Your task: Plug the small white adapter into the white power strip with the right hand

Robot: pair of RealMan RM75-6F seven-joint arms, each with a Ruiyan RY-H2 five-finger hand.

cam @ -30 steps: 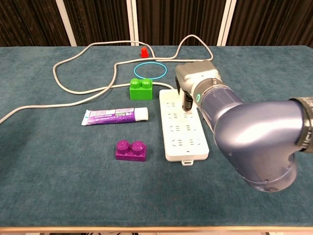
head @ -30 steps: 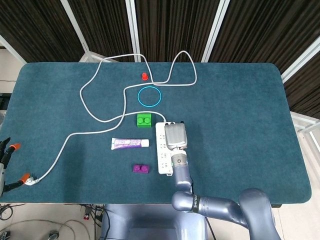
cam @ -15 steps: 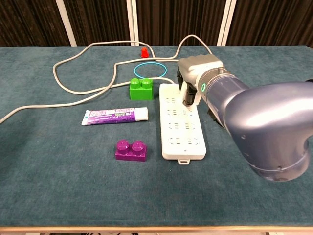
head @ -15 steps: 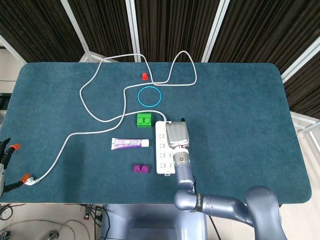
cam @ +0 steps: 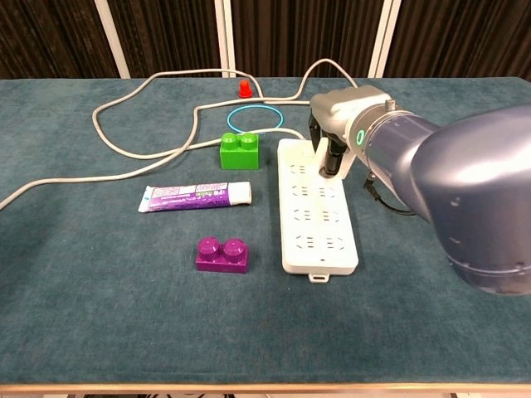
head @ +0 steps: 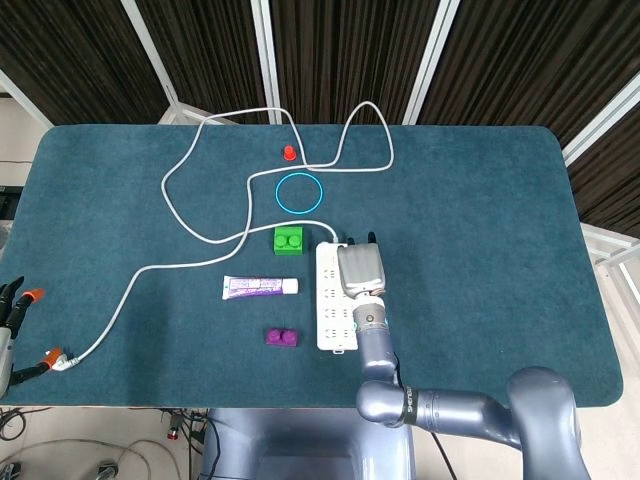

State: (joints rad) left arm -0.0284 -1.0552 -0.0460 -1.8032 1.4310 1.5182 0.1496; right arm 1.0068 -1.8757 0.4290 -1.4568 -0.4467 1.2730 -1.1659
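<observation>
Teal felt table (head: 480, 220), black curtains behind. White power strip (cam: 319, 220) near front edge, mid-table. Right hand (cam: 332, 137) over strip's far end; white adapter between its fingers. Left hand (head: 12, 320) at front-left corner, fingers apart.

The right hand (cam: 336, 141) shifts toward 3 o'clock over the power strip (cam: 319, 215), which slides with it.

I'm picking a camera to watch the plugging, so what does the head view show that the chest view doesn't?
Only the head view shows the cable's plug end and the left hand at the table's left edge. Only the chest view shows the right hand's dark fingers over the power strip. Both show the strip, green brick, toothpaste tube and purple brick.
</observation>
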